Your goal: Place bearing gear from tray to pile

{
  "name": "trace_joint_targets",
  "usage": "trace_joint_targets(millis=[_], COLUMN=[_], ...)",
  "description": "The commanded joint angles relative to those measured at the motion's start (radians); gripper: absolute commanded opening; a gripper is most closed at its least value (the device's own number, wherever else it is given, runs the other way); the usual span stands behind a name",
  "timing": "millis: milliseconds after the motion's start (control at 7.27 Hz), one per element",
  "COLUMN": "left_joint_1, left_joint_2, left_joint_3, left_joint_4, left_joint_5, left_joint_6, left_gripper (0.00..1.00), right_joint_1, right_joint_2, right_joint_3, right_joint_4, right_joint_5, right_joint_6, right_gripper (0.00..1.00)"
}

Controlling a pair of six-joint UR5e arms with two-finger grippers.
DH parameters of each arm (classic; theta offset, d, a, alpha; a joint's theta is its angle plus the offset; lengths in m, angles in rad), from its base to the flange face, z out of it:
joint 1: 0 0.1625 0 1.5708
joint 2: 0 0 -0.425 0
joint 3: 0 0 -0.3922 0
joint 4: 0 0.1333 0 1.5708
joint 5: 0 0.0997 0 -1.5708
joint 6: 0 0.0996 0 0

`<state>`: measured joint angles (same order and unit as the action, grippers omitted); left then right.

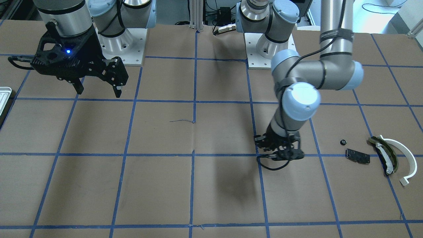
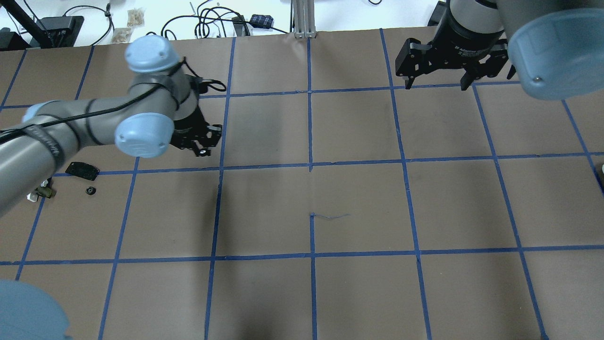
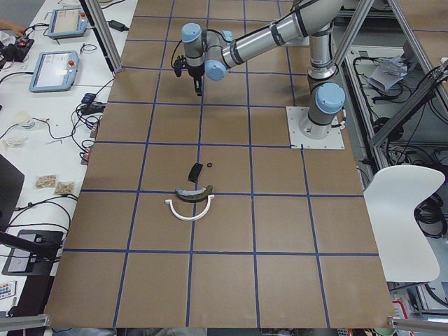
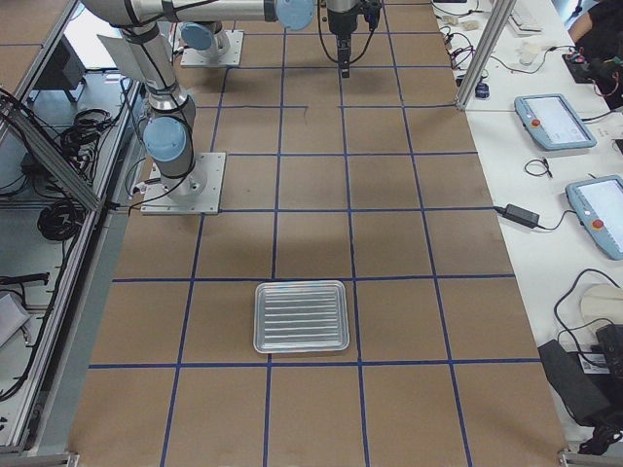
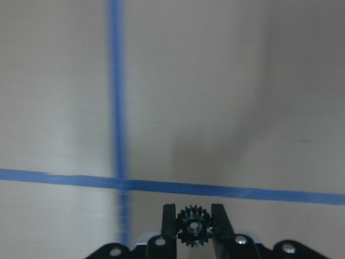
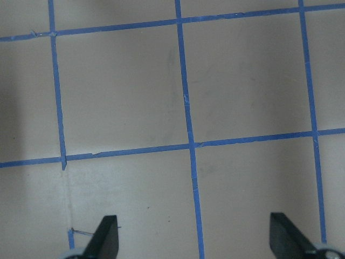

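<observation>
My left gripper [image 5: 193, 215] is shut on a small black bearing gear [image 5: 193, 229] with the teeth showing between its fingers. It hangs low over the table [image 1: 281, 150], left of the pile in the front view. The pile holds a white curved arc [image 1: 403, 158], a dark olive-and-white curved piece [image 1: 385, 153], a flat black plate [image 1: 357, 156] and a small black round part [image 1: 343, 142]. The silvery ribbed tray [image 4: 302, 316] lies far off at the robot's right end, its edge showing [image 1: 4, 96]. My right gripper [image 1: 99, 88] is open and empty above the table.
Brown paper with a blue tape grid covers the table [image 2: 311, 189]. Both arm bases [image 1: 122, 43] stand on white plates at the robot's edge. In the overhead view the plate [image 2: 82, 170] and the small round part [image 2: 90, 190] lie just beside my left forearm.
</observation>
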<state>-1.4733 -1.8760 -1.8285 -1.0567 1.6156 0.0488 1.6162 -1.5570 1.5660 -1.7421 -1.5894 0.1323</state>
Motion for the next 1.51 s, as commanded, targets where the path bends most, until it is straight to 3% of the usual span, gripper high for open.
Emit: trace_joint_targets(millis=[0,275,825,1376], left_joint_1=[0.321,0.457,0.467,0.469], left_joint_2=[0.072,0.026,-0.027,-0.043], left_joint_3=[-0.118,-0.126,-0.132,-0.123], left_joint_4=[0.009,0.067,0.160,0.161], left_joint_5=[0.000,-0.047,-0.062,-0.051], left_joint_6=[0.370,0.501,0.513,0.510], left_gripper=[0.00,0.00,0.00,0.00], right_joint_1=[0.001,-0.001,0.002,0.002], right_joint_2=[0.012,0.032,0.026,0.026], right_joint_3=[-0.014,-0.049,-0.035,-0.037], right_joint_4=[0.004,0.044,0.044,0.042], right_joint_5=[0.005,0.002,0.006,0.005], right_joint_6=[0.000,0.000,-0.011,-0.011], right_gripper=[1.00,1.00,1.00,1.00])
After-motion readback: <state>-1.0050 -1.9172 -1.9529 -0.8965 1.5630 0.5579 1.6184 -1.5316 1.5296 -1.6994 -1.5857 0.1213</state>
